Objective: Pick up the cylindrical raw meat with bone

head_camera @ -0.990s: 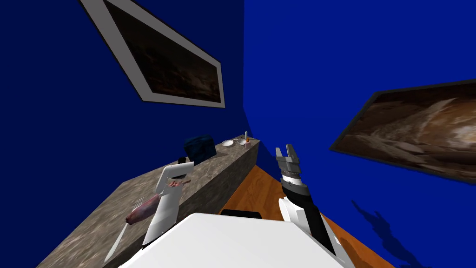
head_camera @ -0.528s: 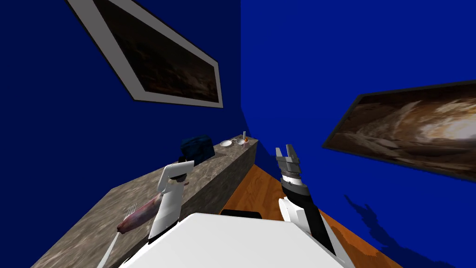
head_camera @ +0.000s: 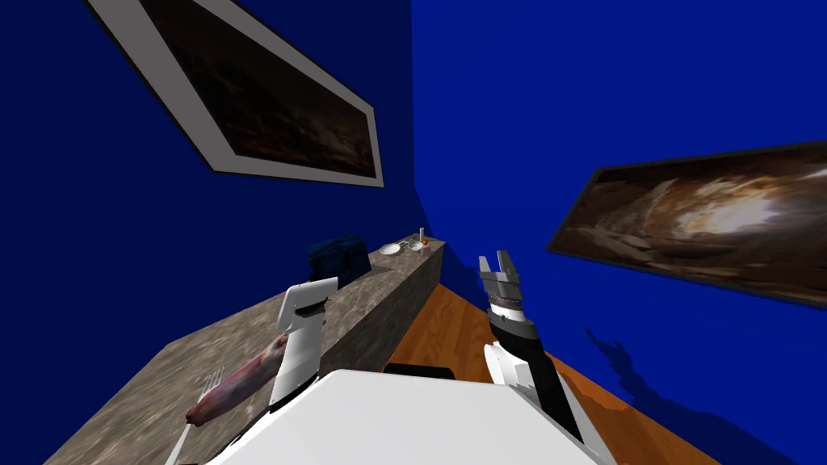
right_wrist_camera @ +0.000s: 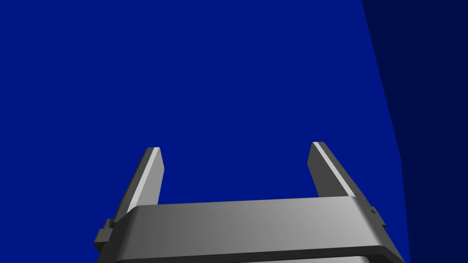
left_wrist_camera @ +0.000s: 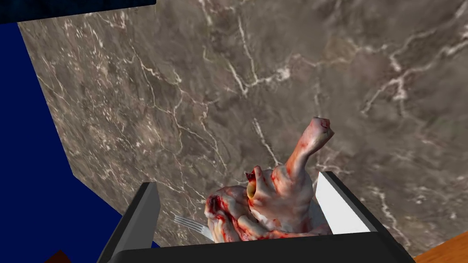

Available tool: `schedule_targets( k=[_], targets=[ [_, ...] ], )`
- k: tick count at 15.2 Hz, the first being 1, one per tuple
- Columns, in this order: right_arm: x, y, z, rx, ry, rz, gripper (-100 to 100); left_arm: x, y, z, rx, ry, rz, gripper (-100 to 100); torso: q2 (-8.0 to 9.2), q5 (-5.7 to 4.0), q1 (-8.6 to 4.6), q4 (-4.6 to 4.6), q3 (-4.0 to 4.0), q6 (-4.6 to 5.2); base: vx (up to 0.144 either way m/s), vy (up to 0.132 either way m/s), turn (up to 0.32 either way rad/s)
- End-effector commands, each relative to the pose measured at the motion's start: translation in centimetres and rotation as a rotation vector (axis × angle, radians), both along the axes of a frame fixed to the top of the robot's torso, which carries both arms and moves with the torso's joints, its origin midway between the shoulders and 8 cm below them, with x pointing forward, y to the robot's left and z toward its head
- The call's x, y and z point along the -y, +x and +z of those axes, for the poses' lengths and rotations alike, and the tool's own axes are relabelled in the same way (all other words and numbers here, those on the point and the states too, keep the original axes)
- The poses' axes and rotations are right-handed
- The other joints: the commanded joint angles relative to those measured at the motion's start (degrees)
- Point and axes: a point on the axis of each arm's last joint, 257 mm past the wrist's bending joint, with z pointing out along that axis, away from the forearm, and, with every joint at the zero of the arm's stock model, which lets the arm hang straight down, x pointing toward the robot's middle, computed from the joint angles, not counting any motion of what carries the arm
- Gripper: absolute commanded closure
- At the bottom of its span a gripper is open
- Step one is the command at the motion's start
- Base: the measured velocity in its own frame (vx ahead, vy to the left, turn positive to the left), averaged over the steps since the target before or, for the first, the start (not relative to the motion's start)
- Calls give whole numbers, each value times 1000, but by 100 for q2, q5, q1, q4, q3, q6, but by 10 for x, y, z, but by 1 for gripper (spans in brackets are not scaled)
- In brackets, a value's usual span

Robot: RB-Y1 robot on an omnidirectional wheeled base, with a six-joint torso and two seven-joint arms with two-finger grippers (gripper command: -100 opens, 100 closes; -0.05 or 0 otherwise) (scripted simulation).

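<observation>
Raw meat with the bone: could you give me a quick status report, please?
Left gripper open, above the meat. Meat on the marbled counter, not gripped. Fork close beside it. Right gripper open, holding nothing.

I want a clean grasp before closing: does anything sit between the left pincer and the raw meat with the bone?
Nothing blocks it: the meat lies on the marble counter, below the open left pincer. Only a fork shows its tines in the gap beside the meat, but closing now would not catch them.
</observation>
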Motion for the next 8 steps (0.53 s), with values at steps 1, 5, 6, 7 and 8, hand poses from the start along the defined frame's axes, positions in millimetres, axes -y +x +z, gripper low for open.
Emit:
schedule_targets(
  k=[1,5,6,7,8],
  targets=[
    [0,0,0,0,0,0,0,7,-9,-7,-20,-35,29,-100,0,0,0,0,0,0,-16,51,-99],
    [0,0,0,0,0,0,0,28,-25,-24,-66,-121,91,-100,3,2,8,0,2,-2,-20,68,-70],
    [0,0,0,0,0,0,0,33,-29,-27,-76,-140,102,-100,4,3,13,1,2,-2,-24,97,-69],
    [0,0,0,0,0,0,0,36,-30,-30,-81,-150,107,-100,4,4,19,1,2,-2,-31,94,-39],
    [0,0,0,0,0,0,0,30,-27,-26,-70,-130,95,-100,6,5,21,1,3,-3,-20,55,-16]
  ],
)
